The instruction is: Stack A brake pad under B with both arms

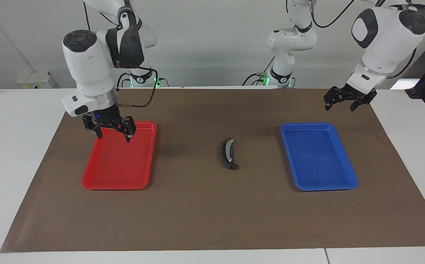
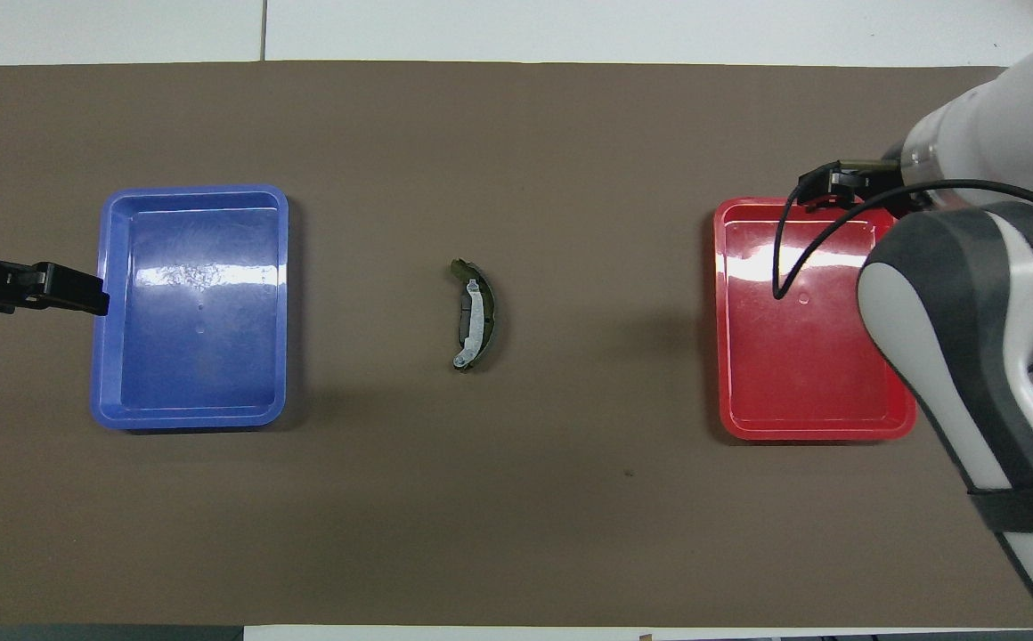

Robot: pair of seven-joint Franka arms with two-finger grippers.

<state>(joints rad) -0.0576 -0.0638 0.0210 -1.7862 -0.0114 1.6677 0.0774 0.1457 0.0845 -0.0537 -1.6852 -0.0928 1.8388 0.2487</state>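
Note:
B (image 1: 228,152), the long curved dark brake piece with a light grey strip, lies on the brown mat midway between the two trays; it also shows in the overhead view (image 2: 475,313). The short plain A brake pad does not show as a separate thing anywhere. A dark block shows at B's end farther from the robots, and I cannot tell whether it is the pad. My right gripper (image 1: 113,136) is open and empty, raised over the red tray (image 1: 99,179). My left gripper (image 1: 340,106) is open and empty, raised over the mat just outside the blue tray (image 1: 348,172).
The red tray (image 2: 726,356) lies toward the right arm's end and the blue tray (image 2: 107,356) toward the left arm's end; nothing shows in either. The brown mat (image 1: 198,220) covers most of the white table. A black cable hangs from the right wrist over the red tray.

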